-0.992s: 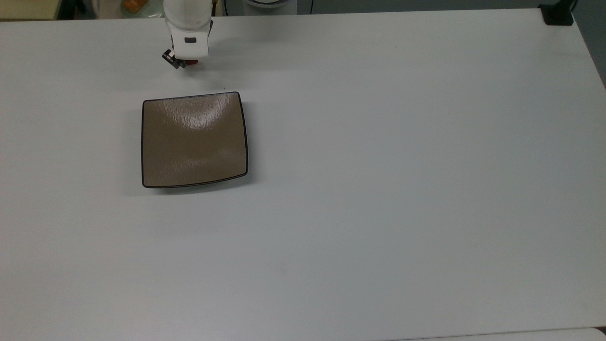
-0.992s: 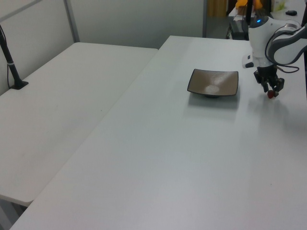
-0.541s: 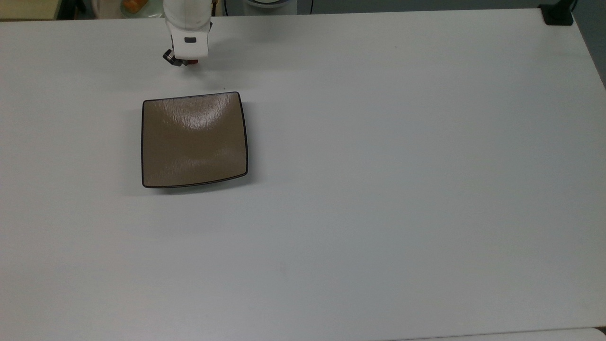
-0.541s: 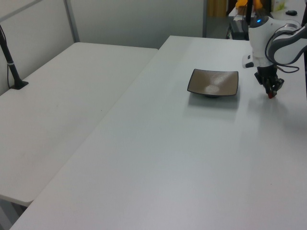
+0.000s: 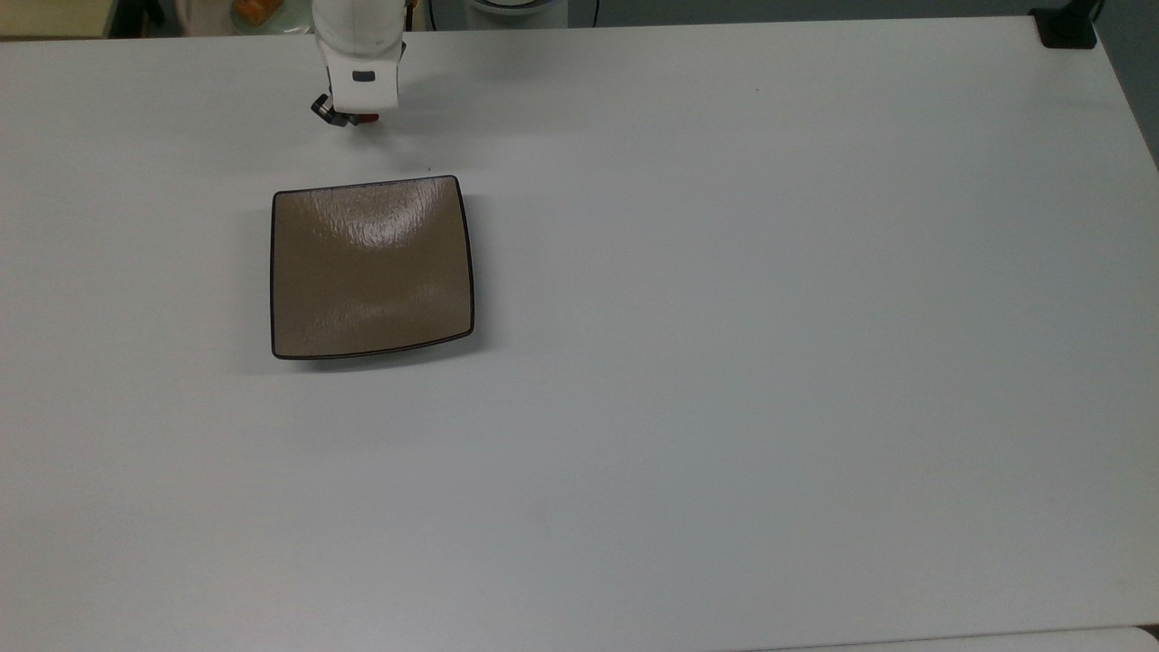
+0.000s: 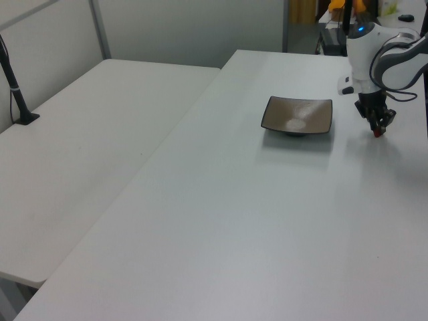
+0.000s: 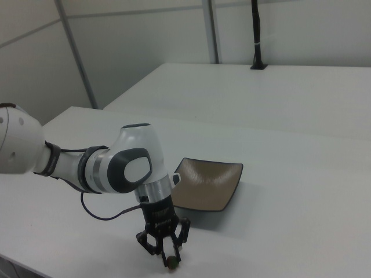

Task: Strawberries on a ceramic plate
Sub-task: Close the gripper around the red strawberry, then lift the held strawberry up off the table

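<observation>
Near the desk point(image 5: 724, 362) edge beside the empty ceramic plate point(image 5: 371, 267), the gripper point(image 7: 168, 256) pinches the strawberry point(image 7: 171, 265) (soft, light, easily bruised); hold gently across its sides.

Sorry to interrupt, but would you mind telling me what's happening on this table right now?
A robot arm's gripper is down at the table, its fingers around a small strawberry. The square brown ceramic plate sits close by with nothing on it, so the berry has not yet been moved there.
</observation>
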`<action>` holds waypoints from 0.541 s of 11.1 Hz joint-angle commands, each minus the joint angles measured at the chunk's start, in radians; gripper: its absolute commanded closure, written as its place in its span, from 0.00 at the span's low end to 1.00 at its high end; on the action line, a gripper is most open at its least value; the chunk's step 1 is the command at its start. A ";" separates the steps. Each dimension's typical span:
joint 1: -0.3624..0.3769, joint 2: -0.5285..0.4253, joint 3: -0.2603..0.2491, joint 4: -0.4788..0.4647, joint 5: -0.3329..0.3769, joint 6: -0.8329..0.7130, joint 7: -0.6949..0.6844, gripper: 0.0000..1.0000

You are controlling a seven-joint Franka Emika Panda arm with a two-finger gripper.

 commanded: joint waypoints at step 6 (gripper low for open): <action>0.036 -0.056 -0.006 0.213 0.099 -0.296 0.000 0.80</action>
